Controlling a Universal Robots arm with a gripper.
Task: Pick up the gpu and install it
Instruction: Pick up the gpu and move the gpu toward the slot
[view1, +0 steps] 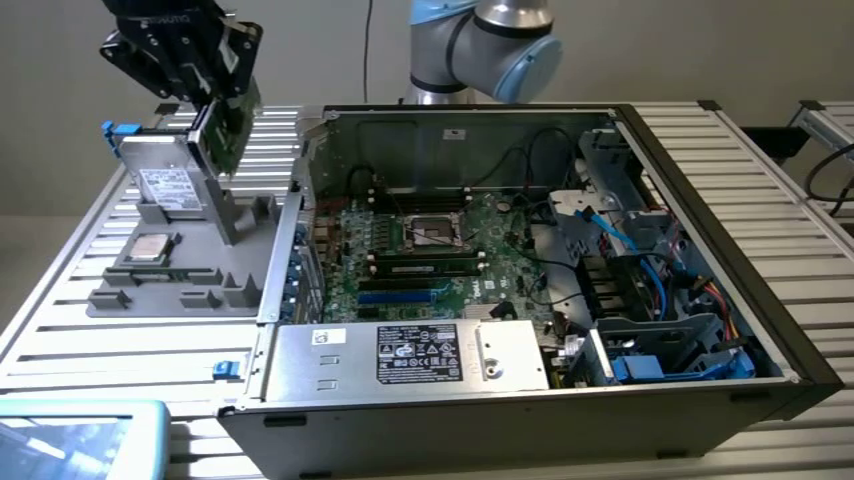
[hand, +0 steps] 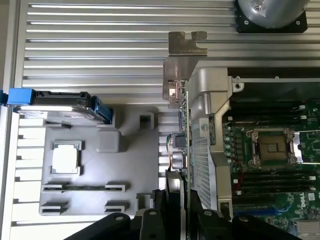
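Pincer (view1: 211, 100) is clamped on the gpu (view1: 230, 135). The card hangs straight down from it, bracket (hand: 176, 70) at the far end, high over the tray (view1: 174, 288) below. It's gripped by its thin edge, probably to keep it square for the motherboard (view1: 441, 250) alongside.

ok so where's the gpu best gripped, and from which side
On its long upper edge, from above, with the gripper pinching across the two flat faces, as it does now. The gpu hangs thin and upright, so that hold leaves its lower edge and metal bracket free.
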